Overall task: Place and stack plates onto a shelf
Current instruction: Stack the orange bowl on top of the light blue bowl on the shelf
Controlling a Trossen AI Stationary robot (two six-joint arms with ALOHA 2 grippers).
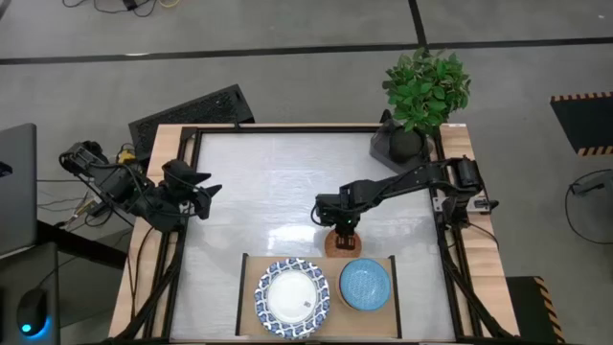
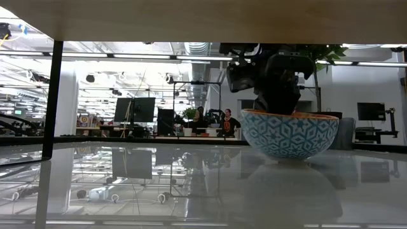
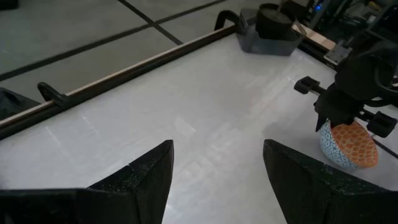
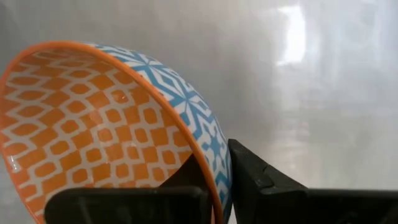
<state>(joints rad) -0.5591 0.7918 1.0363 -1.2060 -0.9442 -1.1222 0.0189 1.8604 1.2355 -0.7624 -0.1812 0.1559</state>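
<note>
Just behind the shelf (image 1: 393, 287), my right claw (image 1: 343, 233) pinches the orange-lined bowl's (image 1: 342, 243) rim; such a thin grip could let it tip out.

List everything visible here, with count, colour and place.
plate: at least one, blue-and-white rim, white centre, shelf's left half
blue bowl: one, blue, shelf's right half
orange-lined bowl: one, blue-white outside, orange inside, on the tabletop beside the shelf
shelf: one, light wood, table's near edge
potted plant: one, green in a dark pot, far right corner
flat panel: one, black, beyond the far left corner
left gripper: open, at the table's left edge
right gripper: shut on the orange-lined bowl's rim
</note>
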